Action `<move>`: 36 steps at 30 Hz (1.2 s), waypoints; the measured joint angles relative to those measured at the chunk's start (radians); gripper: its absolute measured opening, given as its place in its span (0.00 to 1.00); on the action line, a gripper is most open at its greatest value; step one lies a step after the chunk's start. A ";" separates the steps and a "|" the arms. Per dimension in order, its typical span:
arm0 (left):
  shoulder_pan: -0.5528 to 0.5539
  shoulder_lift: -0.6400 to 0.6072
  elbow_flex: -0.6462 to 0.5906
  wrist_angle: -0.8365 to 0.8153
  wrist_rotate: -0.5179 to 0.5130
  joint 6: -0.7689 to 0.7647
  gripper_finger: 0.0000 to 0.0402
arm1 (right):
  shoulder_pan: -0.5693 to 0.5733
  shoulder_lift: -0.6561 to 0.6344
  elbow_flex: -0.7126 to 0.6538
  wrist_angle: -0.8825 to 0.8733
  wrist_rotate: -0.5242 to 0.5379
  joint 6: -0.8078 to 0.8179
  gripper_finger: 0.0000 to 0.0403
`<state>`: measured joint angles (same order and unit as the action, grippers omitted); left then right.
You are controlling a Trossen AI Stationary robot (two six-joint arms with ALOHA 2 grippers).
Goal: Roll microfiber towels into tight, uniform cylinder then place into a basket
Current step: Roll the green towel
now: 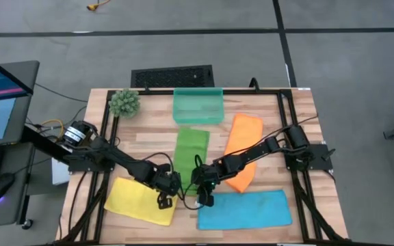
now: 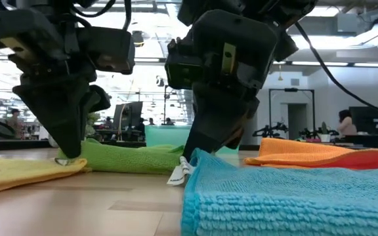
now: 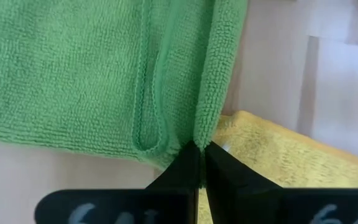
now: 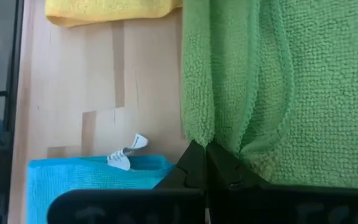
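Both grippers pinch the near edge of the green towel [image 1: 191,152], which lies flat mid-worktop between the yellow towel [image 1: 139,200] and orange towel [image 1: 241,149]. Left gripper [image 3: 199,149] is clamped on its near left corner, right gripper [image 4: 205,147] on its near right corner. To roll well: lift both corners evenly, keep the edge straight, curl tightly toward the basket [image 1: 198,106]. Avoid snagging the blue towel [image 1: 245,209] just beside it.
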<state>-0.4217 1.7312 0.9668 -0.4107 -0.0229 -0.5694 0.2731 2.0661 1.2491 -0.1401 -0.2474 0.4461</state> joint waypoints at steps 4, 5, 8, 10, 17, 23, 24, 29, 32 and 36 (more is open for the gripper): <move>0.014 -0.006 0.000 0.014 0.022 0.000 0.00 | -0.001 -0.018 0.001 -0.014 -0.002 0.000 0.03; 0.018 -0.006 0.000 0.018 0.022 0.000 0.00 | -0.001 -0.024 0.000 -0.027 0.000 -0.001 0.02; 0.033 -0.011 -0.001 -0.005 0.019 -0.017 0.00 | -0.003 -0.038 0.003 -0.020 0.002 -0.004 0.02; 0.044 -0.017 -0.001 -0.004 0.018 -0.035 0.00 | -0.007 -0.036 0.001 -0.036 0.005 -0.001 0.03; 0.083 -0.056 -0.001 -0.049 0.003 -0.053 0.00 | -0.014 -0.036 0.002 -0.044 0.026 0.001 0.02; 0.106 -0.057 -0.003 -0.072 0.007 -0.056 0.00 | -0.027 -0.036 0.002 -0.058 0.065 0.001 0.03; 0.108 -0.057 -0.003 -0.072 0.002 -0.058 0.00 | -0.027 -0.036 0.002 -0.061 0.065 0.001 0.02; 0.126 -0.057 -0.003 -0.097 -0.024 -0.074 0.00 | -0.036 -0.055 0.002 -0.076 0.063 0.017 0.03; 0.128 -0.057 -0.003 -0.104 -0.034 -0.075 0.00 | -0.035 -0.078 0.004 -0.086 0.074 0.017 0.03; 0.128 -0.057 -0.003 -0.108 -0.059 -0.053 0.00 | -0.040 -0.095 0.004 -0.093 0.110 -0.001 0.02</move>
<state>-0.2939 1.6745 0.9634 -0.5189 -0.0819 -0.6227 0.2333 1.9713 1.2533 -0.2327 -0.1371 0.4455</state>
